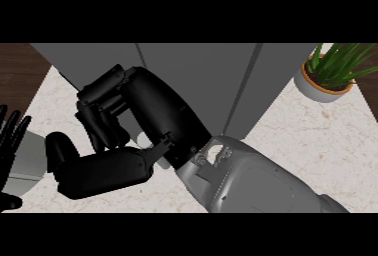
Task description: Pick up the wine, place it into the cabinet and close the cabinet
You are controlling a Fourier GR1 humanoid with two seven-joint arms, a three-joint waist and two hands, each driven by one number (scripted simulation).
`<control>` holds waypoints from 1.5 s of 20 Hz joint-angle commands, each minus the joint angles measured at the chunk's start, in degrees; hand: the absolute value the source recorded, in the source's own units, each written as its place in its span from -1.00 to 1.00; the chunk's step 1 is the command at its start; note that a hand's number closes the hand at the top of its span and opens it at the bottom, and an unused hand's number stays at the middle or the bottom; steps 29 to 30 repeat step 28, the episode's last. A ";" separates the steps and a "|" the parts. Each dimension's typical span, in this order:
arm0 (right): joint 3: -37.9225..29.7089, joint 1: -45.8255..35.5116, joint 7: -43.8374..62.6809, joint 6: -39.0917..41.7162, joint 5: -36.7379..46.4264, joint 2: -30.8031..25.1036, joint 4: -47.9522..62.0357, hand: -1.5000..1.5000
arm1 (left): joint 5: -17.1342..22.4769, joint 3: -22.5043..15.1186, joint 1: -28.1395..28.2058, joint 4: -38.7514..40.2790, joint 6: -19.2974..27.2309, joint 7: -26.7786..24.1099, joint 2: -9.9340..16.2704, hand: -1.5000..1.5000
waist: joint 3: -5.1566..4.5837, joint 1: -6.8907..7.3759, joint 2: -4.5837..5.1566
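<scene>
- The wine itself we cannot pick out anywhere: no bottle shape, no neck, no cap. A small pale patch shows between our right hand's [122, 127] fingers and thumb, too little to name.
- That right hand fills the middle of the head view, fingers curled down and thumb swung in below them, as if wrapped around something. We judge it may hold the wine, but the hand hides whatever is inside, so we cannot tell.
- Our right forearm [251, 182] comes up from the lower right in grey, blocking much of the counter [295, 130].
- Just behind the hand stands the cabinet [199, 75], a grey block; a lighter panel [266, 85] on its right side looks like a door standing ajar, though we cannot be sure.
- Step in hand, as we read it: either closing on the wine or carrying it toward the cabinet. Placing and closing are not yet done.
- Next move calls for keeping the fingers wrapped, lifting clear of the counter, and steering to the cabinet opening without clipping that panel.
- Our left hand [11, 137] rests at the left edge, fingers straight and up, holding nothing.
- A potted plant [332, 70] sits at the top right, well apart.
- Labels, brands, writing: none readable.
</scene>
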 commanded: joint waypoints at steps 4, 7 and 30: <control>-4.62 -0.60 -7.79 2.94 -3.61 0.14 12.47 1.00 | -1.29 2.24 0.91 -1.39 -0.37 0.72 -0.87 -1.00 | 0.04 -0.12 0.01; -6.97 3.63 -9.55 8.63 -1.70 -0.17 14.06 1.00 | 0.13 3.02 -0.67 -3.40 1.94 4.22 -0.95 -1.00 | 0.07 -0.49 -0.02; -16.12 -0.28 -19.70 19.80 0.05 -6.76 28.58 1.00 | -0.75 3.00 -2.57 -0.67 -2.44 4.87 -2.38 -1.00 | 0.01 -0.31 0.34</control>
